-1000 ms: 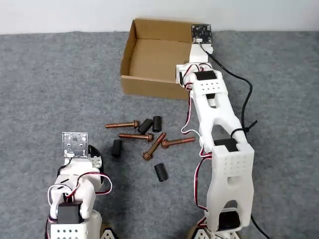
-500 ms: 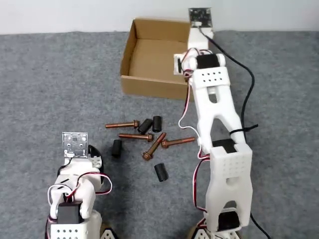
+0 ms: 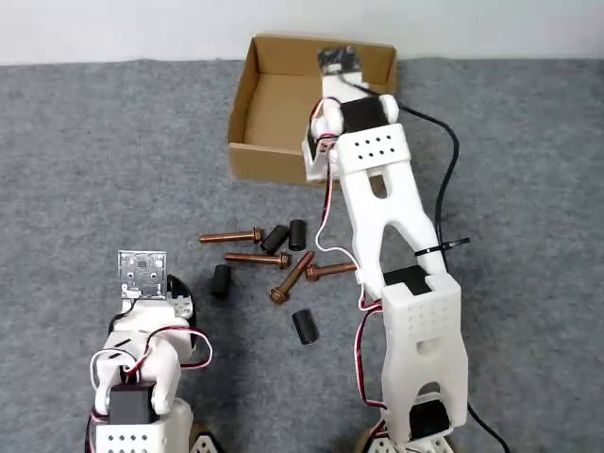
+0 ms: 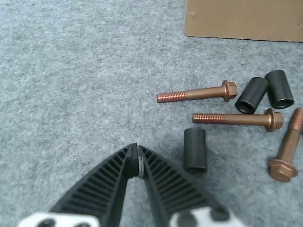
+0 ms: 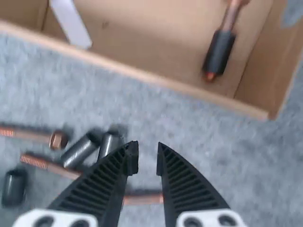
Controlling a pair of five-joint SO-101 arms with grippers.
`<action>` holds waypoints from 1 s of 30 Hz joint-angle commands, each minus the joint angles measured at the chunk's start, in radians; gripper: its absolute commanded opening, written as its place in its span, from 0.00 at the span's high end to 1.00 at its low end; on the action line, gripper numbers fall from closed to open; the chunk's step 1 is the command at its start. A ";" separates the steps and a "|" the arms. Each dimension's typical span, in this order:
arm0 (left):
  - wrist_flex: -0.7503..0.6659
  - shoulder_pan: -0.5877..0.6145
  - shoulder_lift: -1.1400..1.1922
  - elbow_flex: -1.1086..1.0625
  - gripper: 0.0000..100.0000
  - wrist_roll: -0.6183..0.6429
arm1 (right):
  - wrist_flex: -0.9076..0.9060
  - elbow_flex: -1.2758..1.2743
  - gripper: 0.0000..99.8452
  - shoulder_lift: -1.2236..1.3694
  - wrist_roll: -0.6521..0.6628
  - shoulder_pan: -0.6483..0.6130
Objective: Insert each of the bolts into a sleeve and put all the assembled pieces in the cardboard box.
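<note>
All grey carpet (image 3: 113,151) up to the white wall (image 3: 123,28); left fingers (image 4: 104,184) clenched, right fingers (image 5: 102,184) parted

Coppery metal bolts (image 4: 196,93), matt black sleeves (image 4: 195,150), rough grey carpet (image 3: 113,160).

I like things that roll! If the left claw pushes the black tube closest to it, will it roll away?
Probably, if pushed from the side: the black sleeve is round and lies on its side. The fuzzy grey carpet would likely stop it soon. It looks stiff, so the left claw probably won't squash it.
</note>
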State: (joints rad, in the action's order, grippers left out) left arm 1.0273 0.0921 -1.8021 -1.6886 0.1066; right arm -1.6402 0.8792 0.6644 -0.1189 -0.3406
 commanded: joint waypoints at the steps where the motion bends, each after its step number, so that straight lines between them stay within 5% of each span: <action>1: 0.009 0.006 -0.005 0.004 1.00 -0.006 | -0.076 0.051 0.95 -0.070 -0.020 -0.022; 5: 0.009 0.006 -0.005 0.004 1.00 -0.006 | -0.140 0.049 0.93 -0.068 -0.133 -0.051; 12: 0.009 0.006 -0.005 0.004 1.00 -0.006 | -0.147 0.031 0.75 -0.051 -0.167 -0.088; 30: 0.009 0.006 -0.005 0.004 1.00 -0.005 | -0.071 0.032 0.80 0.127 -0.172 -0.148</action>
State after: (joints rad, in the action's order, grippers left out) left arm 1.0273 0.0921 -1.8021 -1.6886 0.1066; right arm -1.7169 0.8807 0.8009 -0.2816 -0.4649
